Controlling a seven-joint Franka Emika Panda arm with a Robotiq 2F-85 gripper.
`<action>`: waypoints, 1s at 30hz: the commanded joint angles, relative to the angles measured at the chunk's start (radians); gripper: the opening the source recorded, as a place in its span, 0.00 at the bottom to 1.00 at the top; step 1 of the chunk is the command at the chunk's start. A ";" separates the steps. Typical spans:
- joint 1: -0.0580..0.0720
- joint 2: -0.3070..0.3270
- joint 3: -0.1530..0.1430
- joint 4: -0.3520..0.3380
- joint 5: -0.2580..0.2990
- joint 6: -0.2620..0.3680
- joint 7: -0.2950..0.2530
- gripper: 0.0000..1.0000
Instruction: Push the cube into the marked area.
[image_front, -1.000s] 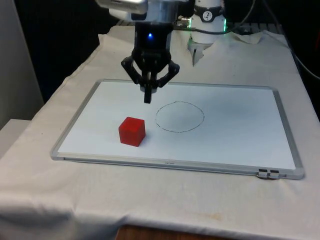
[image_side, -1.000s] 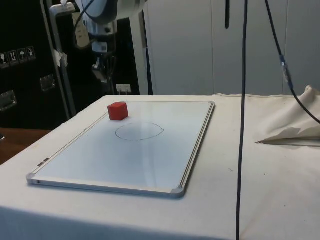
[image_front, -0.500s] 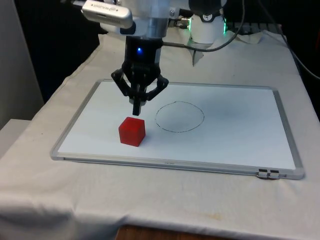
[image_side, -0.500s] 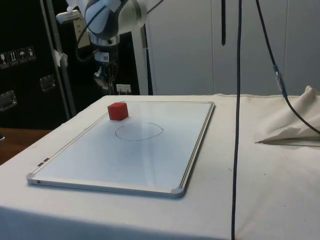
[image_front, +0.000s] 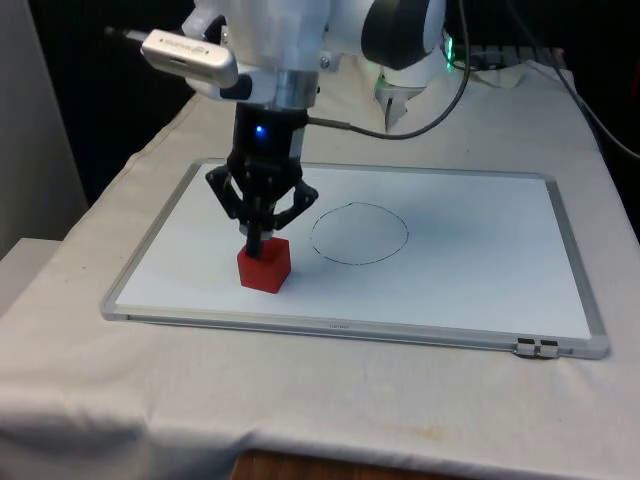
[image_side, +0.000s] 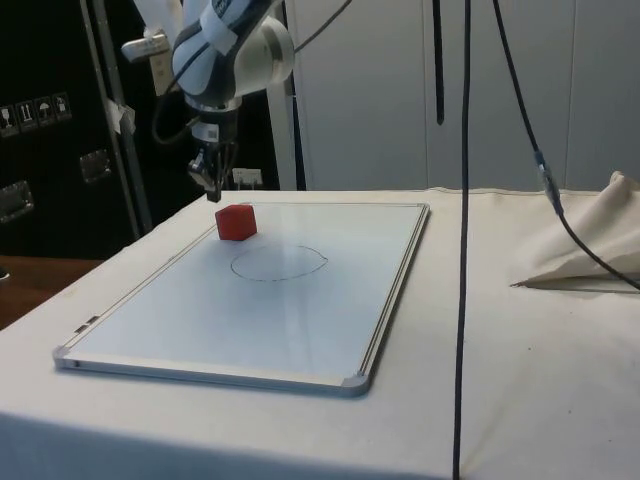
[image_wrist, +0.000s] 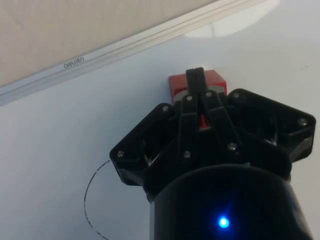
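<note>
The gripper (image_front: 258, 244) is hanging with its fingers pressed together, holding nothing, its tip just above the near top edge of the red cube (image_front: 264, 263). The cube is sitting on the whiteboard (image_front: 480, 290), outside the drawn circle (image_front: 360, 233) and just beside it toward the front view's left. The whiteboard is lying on the white cloth (image_front: 330, 400)

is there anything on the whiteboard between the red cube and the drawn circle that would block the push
Nothing visible does. The red cube sits on bare whiteboard, with only blank surface between it and the drawn circle. The gripper is above the cube's near edge.
</note>
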 joint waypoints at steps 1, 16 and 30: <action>-0.006 0.016 0.003 0.011 0.010 0.014 0.005 0.00; -0.002 0.068 -0.036 0.025 0.012 0.041 0.045 0.00; 0.004 0.077 -0.049 0.028 0.014 -0.009 0.068 0.00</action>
